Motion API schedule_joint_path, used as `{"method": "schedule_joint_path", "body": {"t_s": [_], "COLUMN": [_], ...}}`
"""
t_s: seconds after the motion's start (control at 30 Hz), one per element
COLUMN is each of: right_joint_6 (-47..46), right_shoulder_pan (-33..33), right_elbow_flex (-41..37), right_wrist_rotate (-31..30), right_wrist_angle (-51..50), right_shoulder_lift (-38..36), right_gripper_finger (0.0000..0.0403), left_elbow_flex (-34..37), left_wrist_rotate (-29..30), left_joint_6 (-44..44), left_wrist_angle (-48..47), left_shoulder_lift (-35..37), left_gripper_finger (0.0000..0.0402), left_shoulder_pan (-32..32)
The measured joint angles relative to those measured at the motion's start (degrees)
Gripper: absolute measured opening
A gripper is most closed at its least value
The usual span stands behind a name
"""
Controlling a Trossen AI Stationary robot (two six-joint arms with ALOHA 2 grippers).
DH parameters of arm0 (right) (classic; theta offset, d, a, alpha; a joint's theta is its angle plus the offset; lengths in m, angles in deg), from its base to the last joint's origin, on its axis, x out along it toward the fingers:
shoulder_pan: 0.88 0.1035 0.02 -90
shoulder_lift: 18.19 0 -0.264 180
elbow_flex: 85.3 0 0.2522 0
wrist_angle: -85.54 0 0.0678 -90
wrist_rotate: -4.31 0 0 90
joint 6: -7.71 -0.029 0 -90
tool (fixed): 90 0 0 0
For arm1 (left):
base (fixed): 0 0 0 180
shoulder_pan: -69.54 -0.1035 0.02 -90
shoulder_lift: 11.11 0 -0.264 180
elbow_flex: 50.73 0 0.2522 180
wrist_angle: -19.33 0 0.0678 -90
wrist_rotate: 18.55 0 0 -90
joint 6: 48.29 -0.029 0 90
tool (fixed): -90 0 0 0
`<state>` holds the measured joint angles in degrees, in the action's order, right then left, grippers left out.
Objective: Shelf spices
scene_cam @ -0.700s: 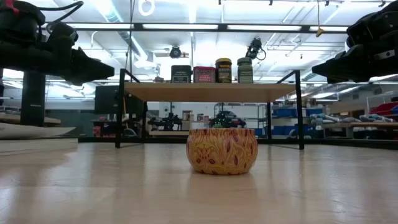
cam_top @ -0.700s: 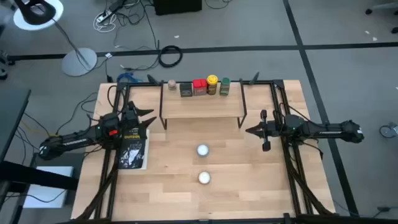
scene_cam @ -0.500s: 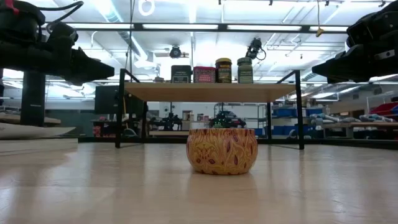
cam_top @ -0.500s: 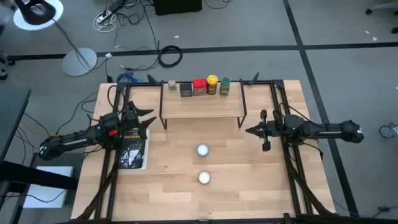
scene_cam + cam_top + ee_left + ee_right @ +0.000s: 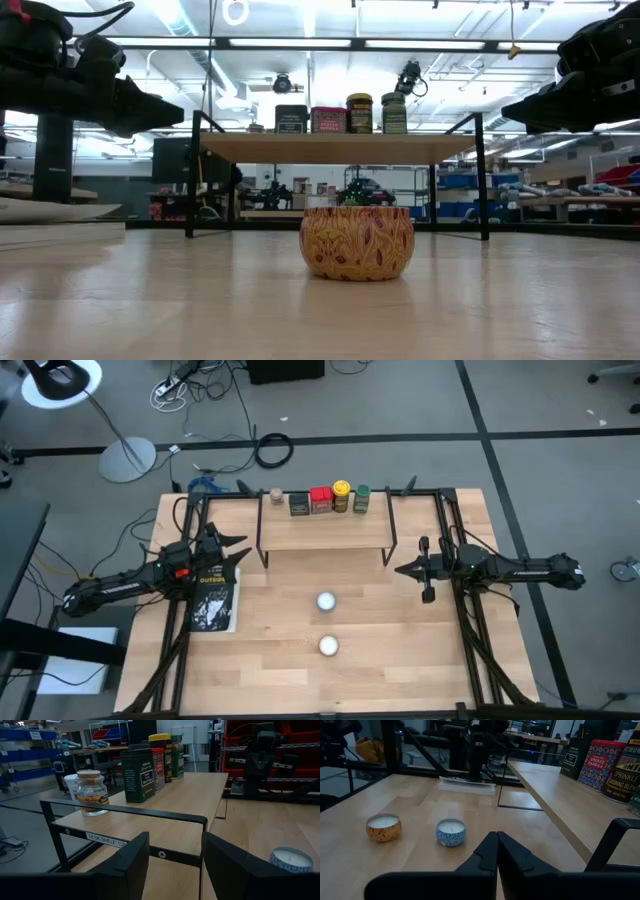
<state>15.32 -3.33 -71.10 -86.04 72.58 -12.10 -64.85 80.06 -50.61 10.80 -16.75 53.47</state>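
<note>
Five spices (image 5: 318, 499) lined along shelf (image 5: 324, 532) rear edge, upper centre. Left gripper (image 5: 243, 554) at left, fingers apart, empty. Right gripper (image 5: 402, 570) at right, fingers together.

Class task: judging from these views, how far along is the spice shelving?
Done: all five spices stand in a row along the shelf's back edge. In hand: nothing; the left gripper is open and empty, the right gripper shut and empty. Left: apparently nothing.

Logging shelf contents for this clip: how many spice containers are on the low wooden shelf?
5, in a row along the light-wood shelf's far edge: tan cork-lidded jar, dark green square tin, red box, yellow-lidded jar, green-lidded jar. None seems hidden.
</note>
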Motion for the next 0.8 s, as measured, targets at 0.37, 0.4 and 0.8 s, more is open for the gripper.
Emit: {"method": "schedule_joint_path", "body": {"t_s": [0.37,0.4,0.8], "right_joint_6": [0.0,0.0,0.0], "right_shoulder_pan": [0.0,0.0,0.0], "right_elbow_flex": [0.0,0.0,0.0], "right_wrist_rotate": [0.0,0.0,-0.1], "right_wrist_angle": [0.0,0.0,0.6], "right_shoulder_lift": [0.0,0.0,0.0], "right_gripper_finger": [0.0008,0.0008,0.0008], "left_elbow_flex": [-1.0,-1.5,-20.5], "left_wrist_rotate": [-3.4,-5.7,-18.6], "left_joint_6": [25.5,26.7,28.1], "left_wrist_angle": [17.7,21.2,23.7], "left_shoulder_lift": [-0.2,-0.3,-14.9], "left_gripper_finger": [0.0186,0.0186,0.0186], "left_shoulder_pan": [0.0,0.0,0.1]}}
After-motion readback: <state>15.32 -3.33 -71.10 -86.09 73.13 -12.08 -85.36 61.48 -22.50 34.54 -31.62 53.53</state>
